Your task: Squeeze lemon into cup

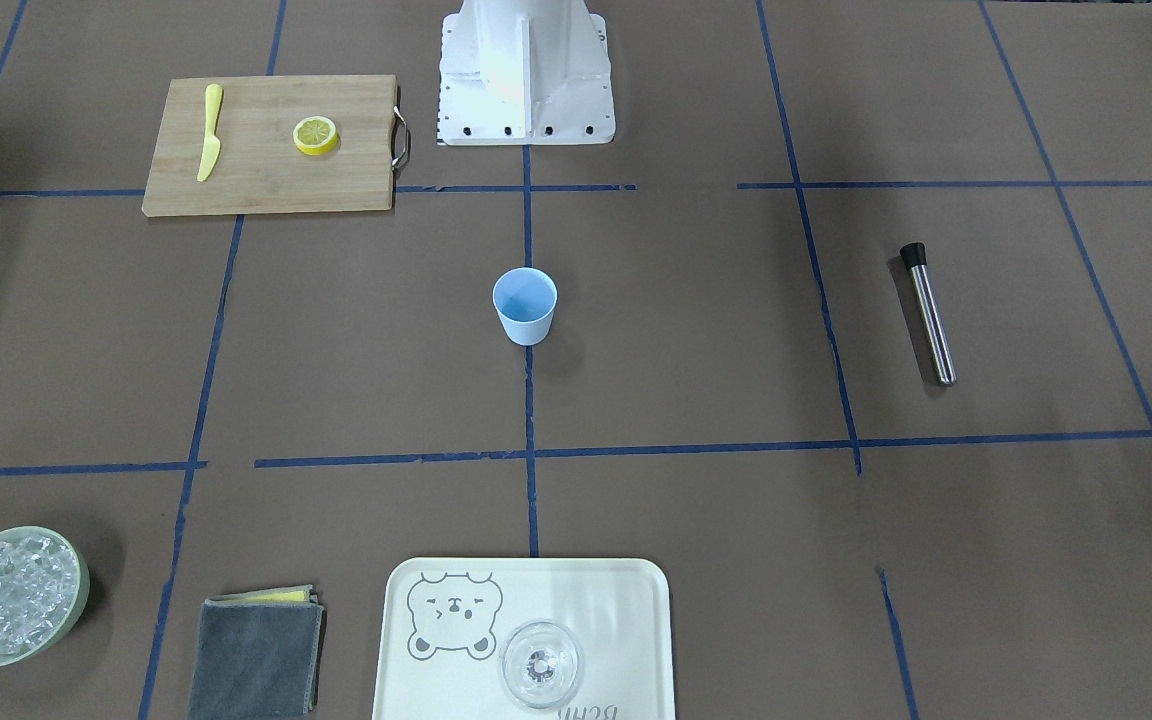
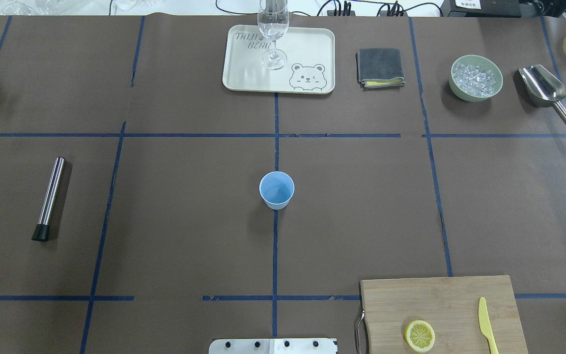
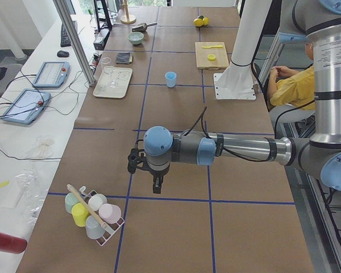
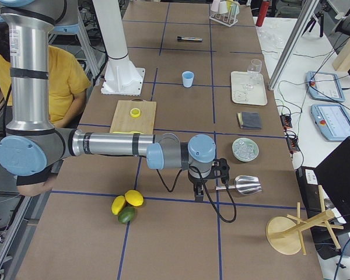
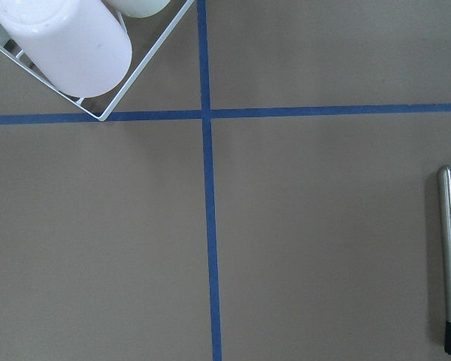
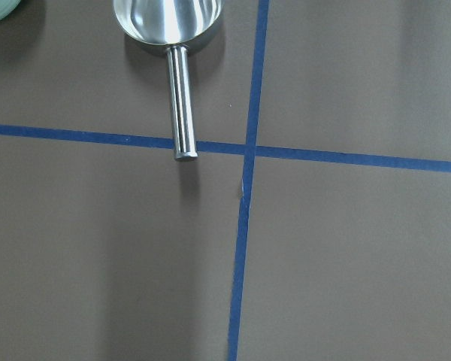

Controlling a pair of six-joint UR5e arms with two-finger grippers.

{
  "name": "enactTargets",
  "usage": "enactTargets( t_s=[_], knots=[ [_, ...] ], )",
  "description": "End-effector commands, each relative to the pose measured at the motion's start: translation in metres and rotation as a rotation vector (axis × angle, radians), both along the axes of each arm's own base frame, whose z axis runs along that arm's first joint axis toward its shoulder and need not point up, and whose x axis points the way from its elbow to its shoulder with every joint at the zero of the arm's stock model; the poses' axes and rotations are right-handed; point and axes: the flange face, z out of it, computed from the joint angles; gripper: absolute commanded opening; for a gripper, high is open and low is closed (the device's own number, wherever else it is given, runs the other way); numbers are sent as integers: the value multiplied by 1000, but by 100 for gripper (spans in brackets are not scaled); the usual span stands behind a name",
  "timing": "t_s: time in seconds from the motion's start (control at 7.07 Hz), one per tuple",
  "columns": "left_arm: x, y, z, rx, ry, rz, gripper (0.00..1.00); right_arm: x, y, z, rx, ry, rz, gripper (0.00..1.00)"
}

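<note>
The light blue cup (image 2: 276, 189) stands upright at the table's middle; it also shows in the front view (image 1: 525, 305). One lemon slice (image 2: 419, 336) lies flat on a wooden cutting board (image 2: 435, 300) at the robot's near right, next to a yellow plastic knife (image 2: 485, 324). My left gripper (image 3: 157, 185) hangs over the table's far left end, far from the cup. My right gripper (image 4: 198, 192) hangs over the far right end, near the metal scoop. Both show only in the side views, and both are open.
A steel muddler (image 2: 50, 197) lies at the left. A tray (image 2: 243, 73) with a clear glass (image 2: 273, 29), a folded grey cloth (image 2: 380, 67), a green bowl (image 2: 452, 81) of ice and a metal scoop (image 2: 543, 88) line the far edge. A rack of cups (image 3: 94, 210) stands off to one side of the left gripper.
</note>
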Motion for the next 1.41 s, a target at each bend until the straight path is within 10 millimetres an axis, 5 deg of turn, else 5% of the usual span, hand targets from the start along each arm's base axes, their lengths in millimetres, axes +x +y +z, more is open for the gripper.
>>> enactTargets(
  t_s=[0.0, 0.28, 0.85, 0.99, 1.27],
  knots=[
    [10, -1, -3, 42, -1, 50, 100, 1, 2, 1, 5, 15, -3, 100],
    [11, -3, -1, 44, -1, 53, 100, 1, 14, 2, 0, 9, -3, 100],
    [14, -5, -8, 37, 57, 46, 100, -9, 18, -33, 37, -54, -2, 100],
    [15, -5, -10, 47, 57, 50, 100, -30, 17, -56, 106, -119, -58, 100],
    [14, -5, -10, 54, 57, 54, 100, -78, 53, -107, 125, -163, -64, 100]
  ],
)
